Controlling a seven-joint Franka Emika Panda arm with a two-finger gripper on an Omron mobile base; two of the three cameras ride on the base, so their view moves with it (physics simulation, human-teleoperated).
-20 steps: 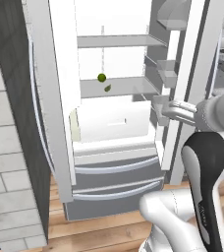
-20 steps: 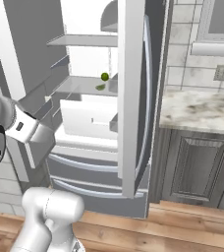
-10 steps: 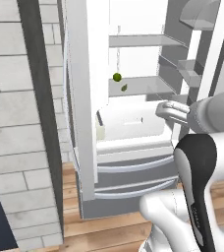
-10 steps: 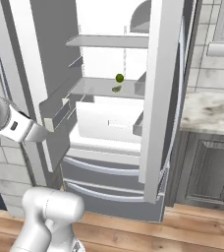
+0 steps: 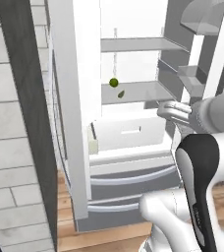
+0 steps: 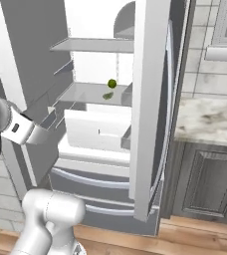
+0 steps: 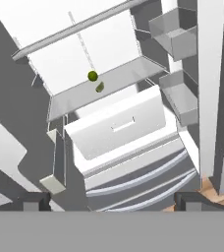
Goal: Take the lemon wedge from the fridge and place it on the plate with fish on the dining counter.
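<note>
**Open fridge, wedge on the shelf**

White arm nearest: the gripper (image 5: 167, 110) hangs in front of the open fridge (image 5: 133, 147) at about shelf height, short of the interior — its jaws spread wide, nothing between them. In the hand view the two dark fingertips (image 7: 35, 201) stand far apart at the bottom edge, framing the fridge's lower drawers (image 7: 138, 179).

Beyond the gripper a white crisper bin (image 7: 119, 129) sits under a clear glass shelf (image 7: 109, 83). On that shelf lies the lemon wedge (image 7: 99, 87), a small dull-green sliver, with a round green fruit (image 7: 92, 76) just behind it, near but apart. From the left base view the wedge (image 5: 121, 93) rests near the shelf's left front; from the right base view it (image 6: 107, 95) lies toward the shelf's right side.

Farther right — past the open door (image 6: 150, 104) — a marble counter (image 6: 210, 119) tops grey cabinets (image 6: 205, 184).
</note>
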